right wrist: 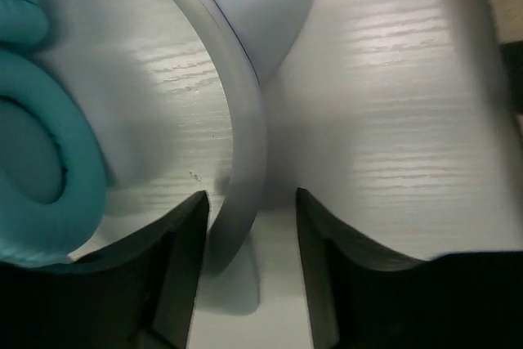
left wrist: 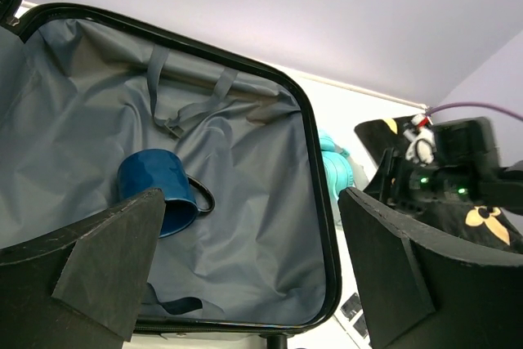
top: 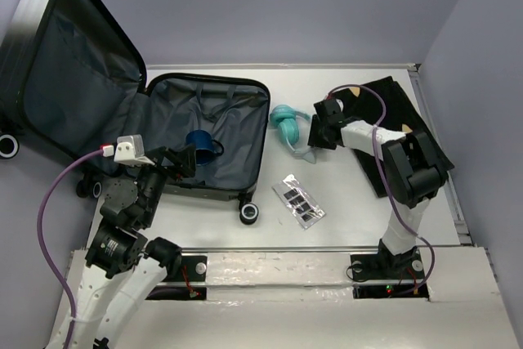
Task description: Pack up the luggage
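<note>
The luggage (top: pixel 233 149) lies open at the left, its lid (top: pixel 73 79) leaning back, with a blue mug (top: pixel 200 146) on the grey lining (left wrist: pixel 245 185). My left gripper (top: pixel 184 161) hangs open over the case's near edge with nothing between its fingers; the mug (left wrist: pixel 155 190) shows just past its left finger. Teal headphones (top: pixel 286 124) lie on the table right of the case. My right gripper (right wrist: pixel 251 198) is low on the table and straddles their grey headband (right wrist: pixel 241 153). The band is close to the left finger, and a gap shows before the right finger. A teal ear cup (right wrist: pixel 49 161) lies to the left.
A clear packet with dark items (top: pixel 299 200) lies on the table in front of the headphones. A black cloth with tan motifs (top: pixel 400 112) is spread at the back right under the right arm. The case's wheel (top: pixel 249 213) sticks out at its near corner. Grey walls enclose the table.
</note>
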You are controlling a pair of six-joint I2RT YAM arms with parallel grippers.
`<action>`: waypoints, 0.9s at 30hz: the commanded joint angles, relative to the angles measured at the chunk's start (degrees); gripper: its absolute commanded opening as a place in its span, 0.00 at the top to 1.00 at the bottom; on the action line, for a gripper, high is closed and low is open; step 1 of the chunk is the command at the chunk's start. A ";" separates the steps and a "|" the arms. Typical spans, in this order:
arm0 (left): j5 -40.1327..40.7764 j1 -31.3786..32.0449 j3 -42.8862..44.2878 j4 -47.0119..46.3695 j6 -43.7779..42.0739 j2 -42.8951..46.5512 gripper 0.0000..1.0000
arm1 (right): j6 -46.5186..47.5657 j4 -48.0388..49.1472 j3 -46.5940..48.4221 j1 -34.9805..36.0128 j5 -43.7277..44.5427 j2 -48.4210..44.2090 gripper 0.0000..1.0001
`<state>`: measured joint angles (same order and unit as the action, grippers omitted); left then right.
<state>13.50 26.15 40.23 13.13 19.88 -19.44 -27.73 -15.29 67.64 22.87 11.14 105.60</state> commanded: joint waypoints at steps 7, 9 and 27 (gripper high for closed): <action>-0.67 -0.40 1.61 -2.67 -0.54 -0.25 0.01 | -3.74 6.49 2.07 -1.25 3.27 -0.03 0.93; -1.01 -0.40 1.52 -2.67 -0.54 -0.07 0.01 | -3.04 7.03 0.05 -1.25 5.82 -6.35 0.93; -0.23 -0.75 1.52 -3.02 -0.19 0.81 0.01 | 3.03 6.76 31.35 20.35 0.03 1.69 0.93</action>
<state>12.45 25.91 40.23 13.04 19.86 -19.29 -24.43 -11.35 86.19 37.36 14.96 96.07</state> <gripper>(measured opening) 0.990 0.156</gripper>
